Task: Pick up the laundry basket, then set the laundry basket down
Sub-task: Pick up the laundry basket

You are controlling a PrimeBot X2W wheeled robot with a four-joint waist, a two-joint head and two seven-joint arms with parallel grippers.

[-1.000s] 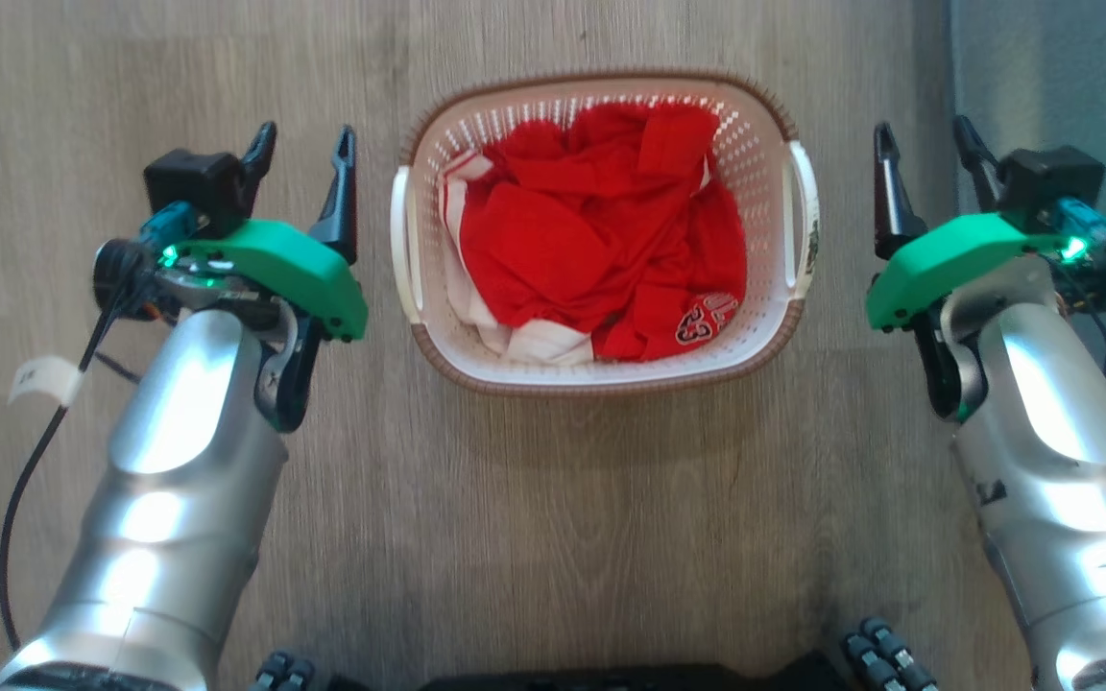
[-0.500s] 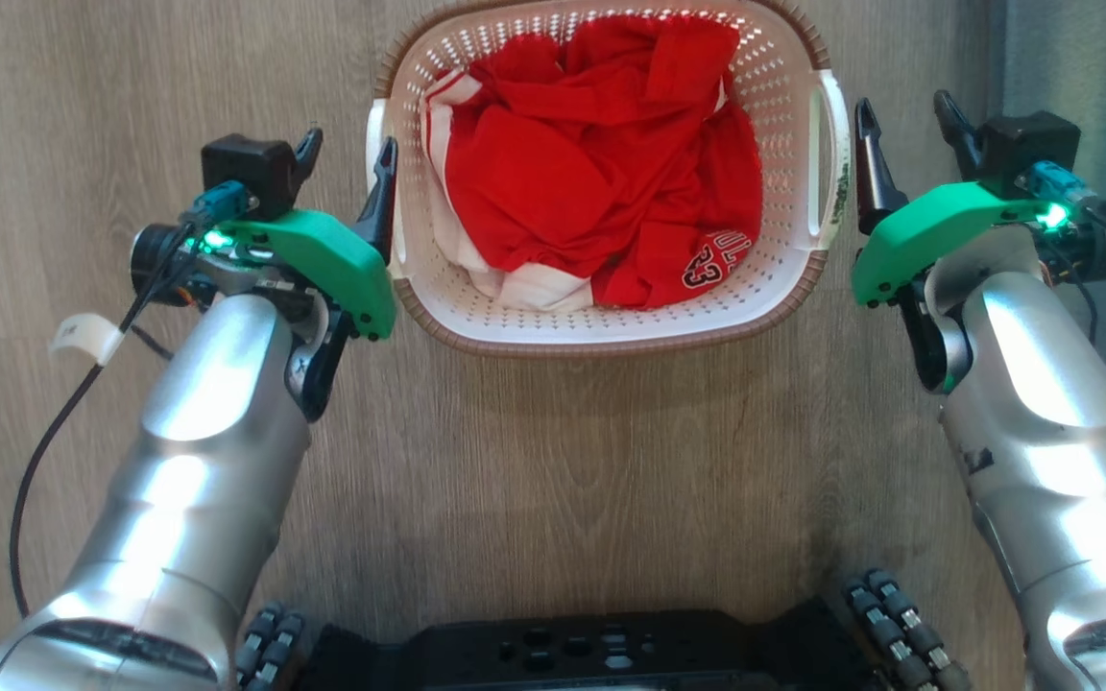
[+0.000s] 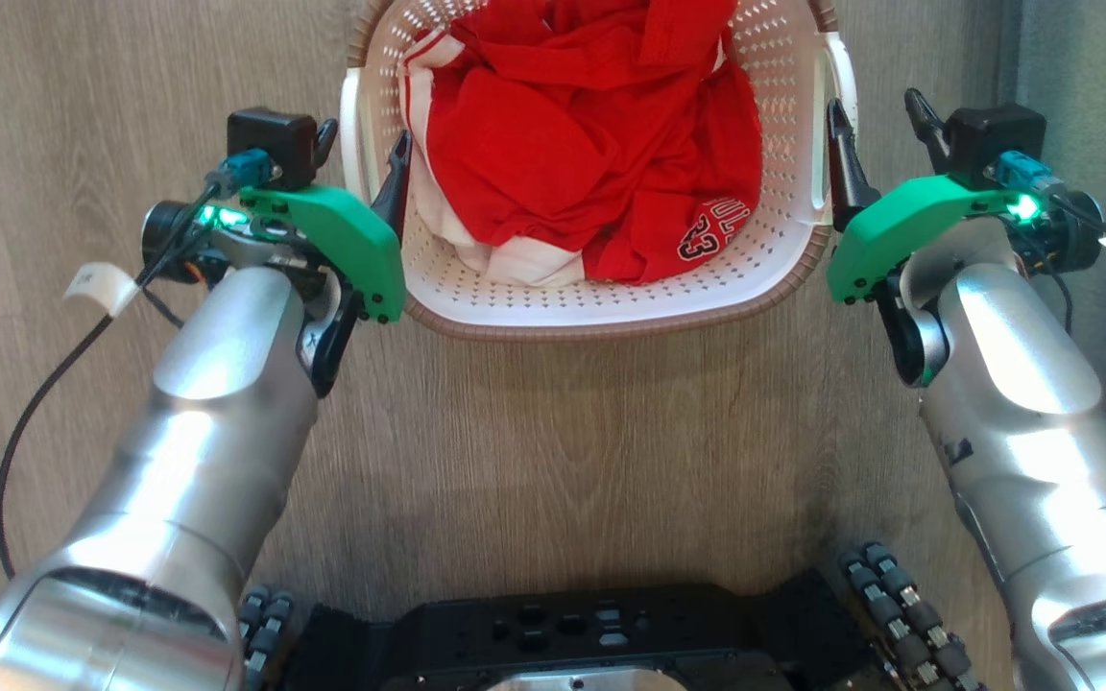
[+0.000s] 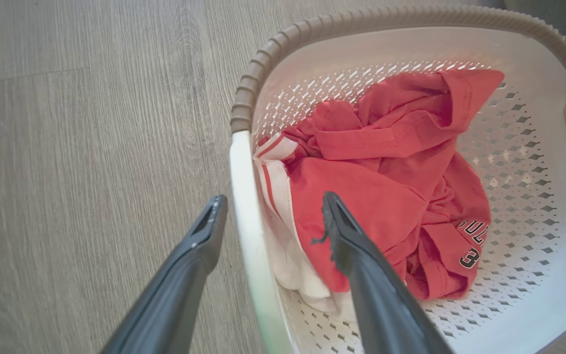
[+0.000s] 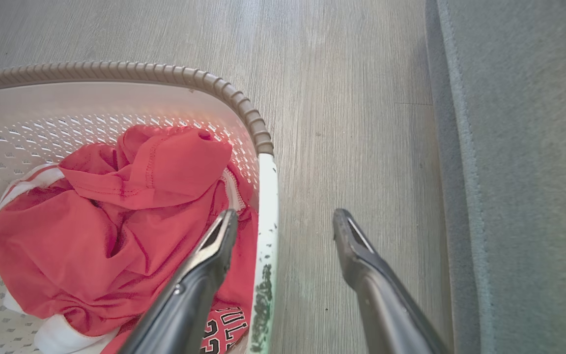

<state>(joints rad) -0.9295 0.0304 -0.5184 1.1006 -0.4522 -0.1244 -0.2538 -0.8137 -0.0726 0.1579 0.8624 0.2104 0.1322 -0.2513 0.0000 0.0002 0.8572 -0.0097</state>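
Observation:
The laundry basket (image 3: 611, 321) stands on the wooden floor at the top middle of the head view, white and perforated with a brown braided rim. Red-and-white clothing (image 3: 591, 144) lies crumpled inside. My left gripper (image 3: 361, 152) is open and straddles the basket's left white handle (image 4: 243, 196), one finger outside the wall and one inside above the clothing. My right gripper (image 3: 877, 106) is open too and straddles the right handle (image 5: 268, 196) the same way. Neither pair of fingers presses on the handle.
A grey sofa edge (image 5: 523, 147) runs above the floor just right of my right gripper. My black wheeled base (image 3: 572, 633) sits at the bottom of the head view. A black cable (image 3: 44, 413) hangs from my left wrist.
Both grippers have moved inward from beside the basket until each straddles a side handle. The head camera has tilted, so the basket sits higher in the picture.

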